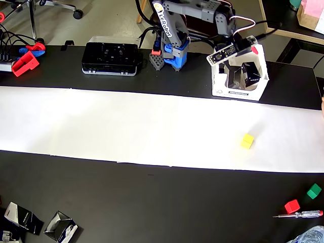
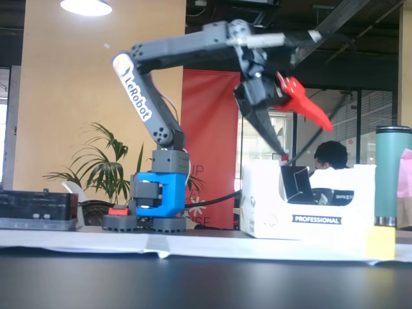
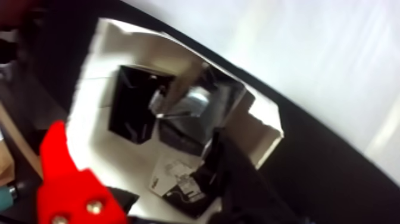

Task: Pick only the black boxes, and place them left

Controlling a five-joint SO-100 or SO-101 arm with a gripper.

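Note:
A white open carton (image 1: 238, 92) stands on the black table at the back right and holds several black boxes (image 1: 250, 76). In the wrist view one black box (image 3: 137, 110) stands upright at its back and others (image 3: 190, 122) lean beside it. My gripper (image 1: 242, 59) hangs open just above the carton, touching nothing. In the fixed view the gripper (image 2: 306, 140) has its dark finger (image 2: 267, 129) pointing down at the carton rim and its red finger (image 2: 302, 103) spread to the right. Two more black boxes (image 1: 23, 217) (image 1: 61, 227) lie at the front left.
A white paper strip (image 1: 126, 126) crosses the table. A yellow cube (image 1: 247, 141) sits on it; a green cube (image 1: 314, 191), a red cube (image 1: 291, 206) and a screwdriver (image 1: 298, 214) lie front right. A flat black device case (image 1: 111, 58) stands left of the arm base (image 1: 172, 55).

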